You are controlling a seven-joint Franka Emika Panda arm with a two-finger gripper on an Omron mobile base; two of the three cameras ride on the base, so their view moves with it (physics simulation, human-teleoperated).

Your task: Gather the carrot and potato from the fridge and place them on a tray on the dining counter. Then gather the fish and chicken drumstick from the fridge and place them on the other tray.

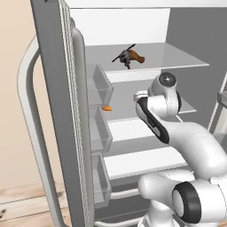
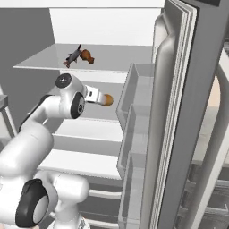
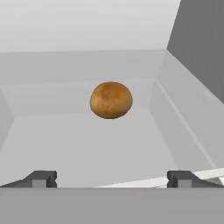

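The potato (image 3: 111,100) sits on a middle fridge shelf (image 3: 87,148), a smooth round brown lump, mottled golden. The gripper (image 3: 111,178) faces it with fingers spread wide, nothing between them. Shelves look flat, pale, glassy. On the top shelf lie the dark fish (image 2: 73,57) and brown drumstick (image 2: 86,56), touching each other.

Base views flank fridge (image 1: 133,26), hand view close on shelf (image 3: 87,148)
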